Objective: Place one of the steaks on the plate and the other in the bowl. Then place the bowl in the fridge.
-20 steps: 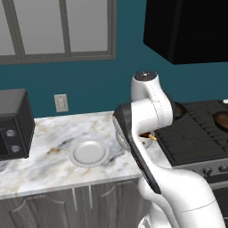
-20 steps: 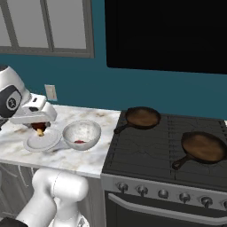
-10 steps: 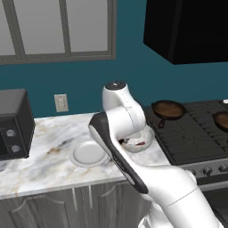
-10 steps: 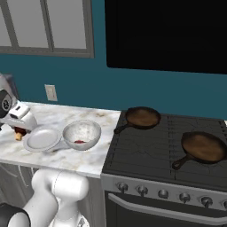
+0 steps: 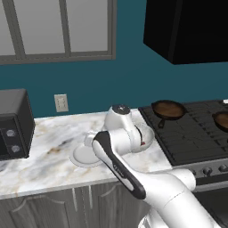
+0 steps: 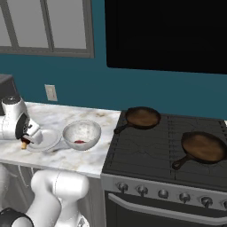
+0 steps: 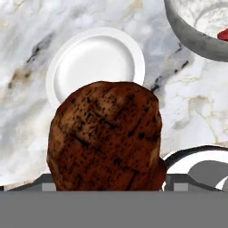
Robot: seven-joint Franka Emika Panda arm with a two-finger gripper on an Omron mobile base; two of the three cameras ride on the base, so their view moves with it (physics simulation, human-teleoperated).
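Observation:
My gripper (image 6: 27, 140) is shut on the dark brown steak (image 7: 106, 139), whose yellowish bone tip (image 6: 23, 144) sticks out at the plate's left rim. In the hand view this steak hides the fingertips and hangs above the counter, overlapping the near rim of the white plate (image 7: 95, 60). The plate (image 6: 48, 139) (image 5: 85, 156) lies bare on the marble counter. To its right stands the deep bowl (image 6: 82, 134) (image 7: 199, 31) with the red-pink steak (image 6: 80, 142) (image 7: 224, 34) inside. In the left base view my arm covers most of the bowl (image 5: 148, 136). The fridge is out of view.
A black microwave (image 5: 13, 124) stands at the counter's left end. The stove to the right carries two dark skillets (image 6: 142, 117) (image 6: 201, 147). A wall outlet (image 6: 51, 92) and a window sit behind the counter. The counter's front edge (image 5: 67, 185) runs close to the plate.
The arm has swung left across the counter with the dark steak in the gripper and come down lower, by the plate's left rim. Plate, bowl and skillets have not moved.

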